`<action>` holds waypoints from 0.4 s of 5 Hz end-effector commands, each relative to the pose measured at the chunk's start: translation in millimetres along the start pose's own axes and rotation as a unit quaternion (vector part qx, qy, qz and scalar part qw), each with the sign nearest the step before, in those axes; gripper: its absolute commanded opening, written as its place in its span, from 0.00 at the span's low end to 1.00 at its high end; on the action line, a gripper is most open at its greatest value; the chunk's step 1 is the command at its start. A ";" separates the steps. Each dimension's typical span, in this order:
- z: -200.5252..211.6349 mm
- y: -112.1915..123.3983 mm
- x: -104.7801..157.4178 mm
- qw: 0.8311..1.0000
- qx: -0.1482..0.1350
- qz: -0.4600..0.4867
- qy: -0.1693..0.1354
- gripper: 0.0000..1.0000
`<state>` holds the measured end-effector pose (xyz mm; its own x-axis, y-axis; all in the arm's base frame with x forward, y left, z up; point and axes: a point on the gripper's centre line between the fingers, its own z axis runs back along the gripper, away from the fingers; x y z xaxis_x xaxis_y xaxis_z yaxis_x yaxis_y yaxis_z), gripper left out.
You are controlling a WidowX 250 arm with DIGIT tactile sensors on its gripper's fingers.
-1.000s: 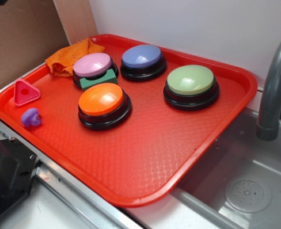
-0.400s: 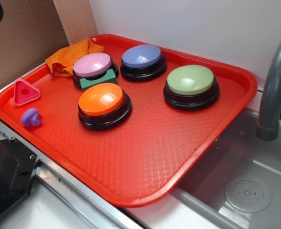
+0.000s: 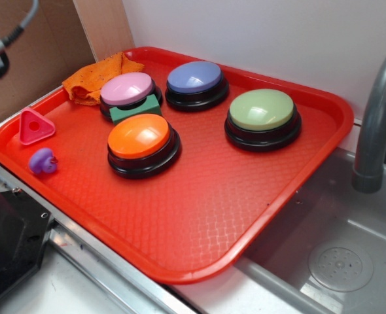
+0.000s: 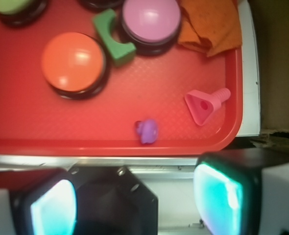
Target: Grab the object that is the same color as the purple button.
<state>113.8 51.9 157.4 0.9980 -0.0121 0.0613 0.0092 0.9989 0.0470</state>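
From the exterior view we find the small purple toy piece [image 3: 42, 161] on the red tray [image 3: 199, 216] at 9 o'clock — the purple button [image 3: 195, 80] sits toward 12. On the wrist view our pincer [image 4: 134, 198] hangs spread apart, the toy piece [image 4: 147, 131] at 12 o'clock beyond it — untouched.

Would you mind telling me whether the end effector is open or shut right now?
Open. In the wrist view the end effector shows its two fingers wide apart, nothing between them, above the tray edge.

Open tray [image 3: 199, 216] around the object [image 3: 42, 160]
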 end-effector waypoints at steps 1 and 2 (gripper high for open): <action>-77.7 21.0 4.6 0.999 0.018 -0.040 0.033 1.00; -105.2 20.4 6.5 0.998 0.028 -0.051 0.035 1.00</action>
<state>123.4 74.4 48.8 0.9943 -0.0985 -0.0399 0.1019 0.9904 0.0938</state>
